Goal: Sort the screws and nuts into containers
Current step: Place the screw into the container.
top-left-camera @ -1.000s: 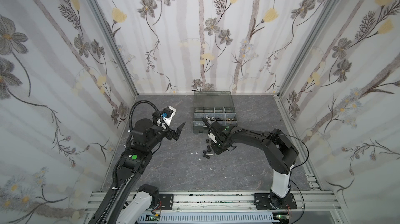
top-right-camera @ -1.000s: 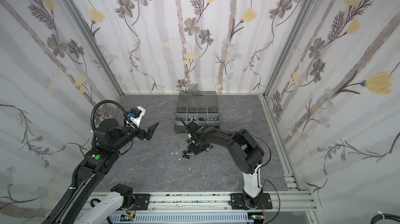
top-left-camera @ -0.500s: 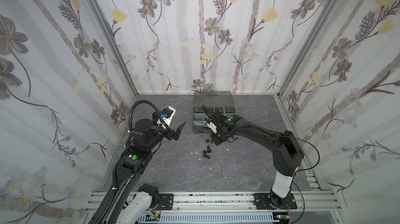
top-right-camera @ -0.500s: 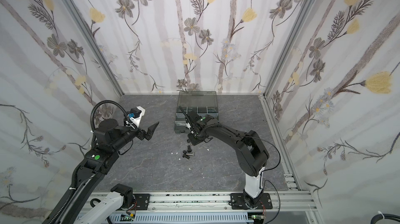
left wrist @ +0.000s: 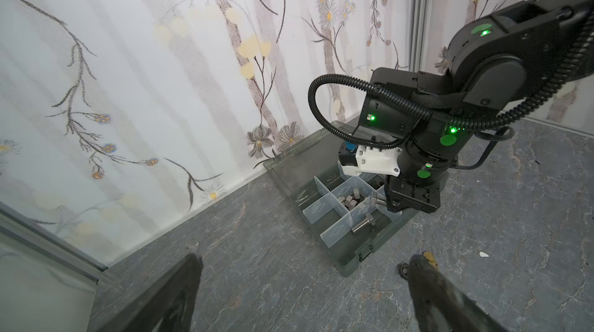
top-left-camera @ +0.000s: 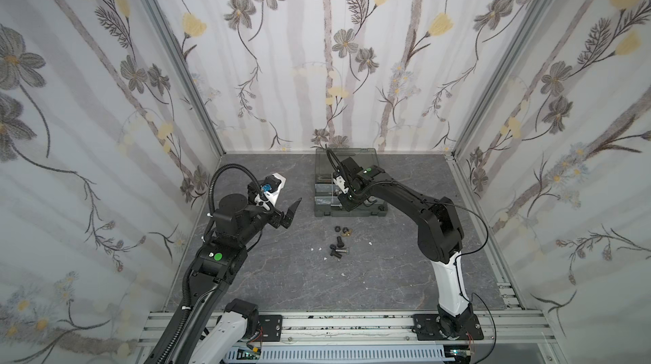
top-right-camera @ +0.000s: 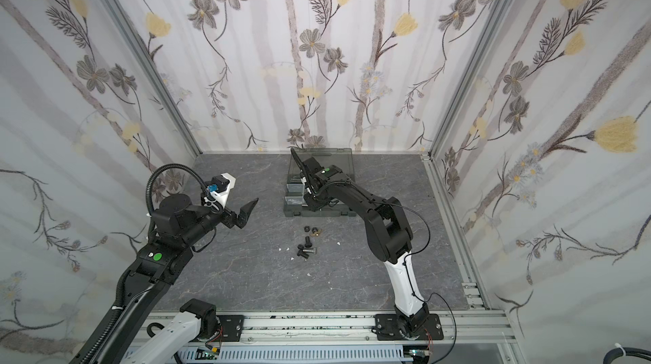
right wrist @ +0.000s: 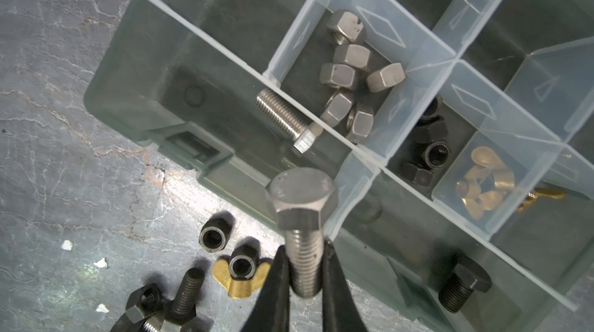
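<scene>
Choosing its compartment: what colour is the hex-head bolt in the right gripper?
Shiny silver; the hex-head bolt shows best in the right wrist view.

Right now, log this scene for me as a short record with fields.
right gripper: shut on silver bolt, gripped by its thread, above the case
left gripper: open, empty, away from the case
lid: open
in compartments: silver nuts; black nuts; wing nuts; lying silver bolt; black bolt
on table: loose black nuts, loose wing nut, loose black bolts
</scene>
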Available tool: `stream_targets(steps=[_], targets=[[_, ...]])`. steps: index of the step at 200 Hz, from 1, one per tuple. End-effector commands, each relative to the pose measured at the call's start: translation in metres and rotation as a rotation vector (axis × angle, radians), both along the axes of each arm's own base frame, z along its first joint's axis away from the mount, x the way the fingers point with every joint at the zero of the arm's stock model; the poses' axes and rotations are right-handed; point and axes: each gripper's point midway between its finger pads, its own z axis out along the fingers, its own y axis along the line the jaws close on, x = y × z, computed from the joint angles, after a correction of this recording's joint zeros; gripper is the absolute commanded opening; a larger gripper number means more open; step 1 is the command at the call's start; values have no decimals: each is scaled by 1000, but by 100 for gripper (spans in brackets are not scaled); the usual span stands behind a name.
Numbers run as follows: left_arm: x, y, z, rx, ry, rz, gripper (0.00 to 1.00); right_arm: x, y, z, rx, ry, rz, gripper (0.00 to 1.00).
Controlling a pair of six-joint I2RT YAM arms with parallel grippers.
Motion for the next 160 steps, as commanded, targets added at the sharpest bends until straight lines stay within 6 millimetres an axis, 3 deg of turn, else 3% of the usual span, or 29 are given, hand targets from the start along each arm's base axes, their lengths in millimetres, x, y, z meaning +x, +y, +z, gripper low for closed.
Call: stream_targets(steps=[1,73,128,160], targets=[[3,1,7,-4,-27,11,100,1,2,-2,-7,-1,32,8],[3,2,7,-3,-26,14,100,3,4,-21,-25,20,44,14],[3,2,6,-3,-26,13,100,5,7,-24,-20,21,49,26],[2,2,8,-4,-32,14,100,6,8,-19,-14,13,48,26]])
